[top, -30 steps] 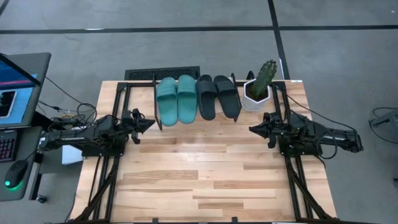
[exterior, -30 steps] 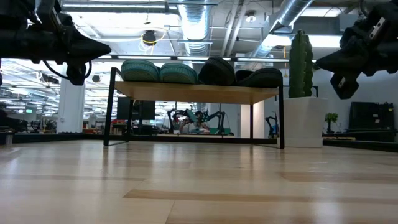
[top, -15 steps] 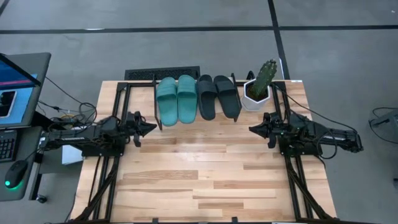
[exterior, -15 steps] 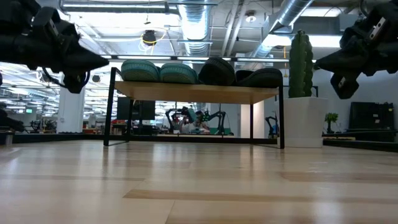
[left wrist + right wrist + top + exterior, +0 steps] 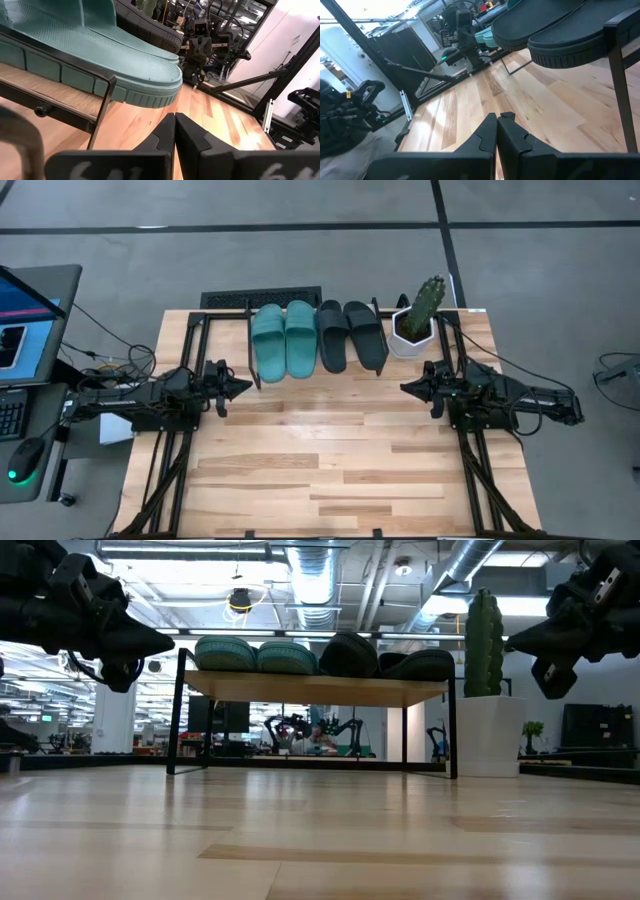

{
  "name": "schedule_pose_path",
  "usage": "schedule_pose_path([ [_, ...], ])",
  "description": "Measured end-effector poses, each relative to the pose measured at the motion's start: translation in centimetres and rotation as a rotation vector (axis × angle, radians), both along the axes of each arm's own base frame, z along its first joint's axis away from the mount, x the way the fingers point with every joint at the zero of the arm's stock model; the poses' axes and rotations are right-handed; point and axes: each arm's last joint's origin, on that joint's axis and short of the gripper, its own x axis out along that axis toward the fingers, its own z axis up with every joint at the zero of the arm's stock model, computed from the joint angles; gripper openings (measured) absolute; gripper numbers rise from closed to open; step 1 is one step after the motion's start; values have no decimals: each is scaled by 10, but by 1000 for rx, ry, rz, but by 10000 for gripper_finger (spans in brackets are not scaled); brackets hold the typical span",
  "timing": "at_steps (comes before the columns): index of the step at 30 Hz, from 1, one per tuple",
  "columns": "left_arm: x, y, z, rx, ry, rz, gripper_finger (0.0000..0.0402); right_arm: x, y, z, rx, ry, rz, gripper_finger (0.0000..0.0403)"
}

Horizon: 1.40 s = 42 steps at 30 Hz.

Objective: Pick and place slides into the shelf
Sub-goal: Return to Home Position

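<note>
Two teal-green slides [image 5: 284, 340] and two black slides [image 5: 351, 336] lie side by side, soles down, on the shelf [image 5: 315, 689], a low rack at the table's far edge. In the low view their ends show above the light top board. The left wrist view looks up at a teal slide [image 5: 100, 47] overhanging the shelf's black frame. The black slides [image 5: 560, 25] show in the right wrist view. My left gripper [image 5: 243, 386] hovers shut, left of the shelf's near left corner. My right gripper [image 5: 405, 388] hovers shut, near the shelf's right end.
A cactus in a white pot [image 5: 418, 320] stands on the table right of the shelf, just beyond my right gripper. The wooden tabletop [image 5: 330, 460] stretches bare toward the near edge. A laptop and a mouse sit off the table's left side.
My left gripper has sunk slightly. The slides and my right gripper have kept still.
</note>
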Motion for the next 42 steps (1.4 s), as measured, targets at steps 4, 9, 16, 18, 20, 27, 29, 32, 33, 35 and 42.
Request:
schedule_pose_path([
  [4,0,0,0,0,0,0,0,0,0,0,0,0,0,1],
  [9,0,0,0,0,0,0,0,0,0,0,0,0,0,1],
  [16,0,-2,0,1,-2,-13,0,0,0,0,0,0,0,1],
  [18,0,-5,0,1,-3,-37,0,0,0,0,0,0,0,1],
  [20,1,-7,0,1,-2,-65,0,0,0,0,0,0,0,1],
  [27,1,-9,0,1,-1,-87,0,0,0,0,0,0,0,1],
  [29,1,-9,0,1,-1,-87,0,0,0,0,0,0,0,1],
  [32,1,-9,0,1,-2,-87,0,0,0,0,0,0,0,1],
  [33,1,-9,0,1,-2,-87,0,0,0,0,0,0,0,1],
  [35,1,-9,0,1,-1,-87,0,0,0,0,0,0,0,1],
  [42,1,-9,0,1,-2,-86,0,0,0,0,0,0,0,1],
])
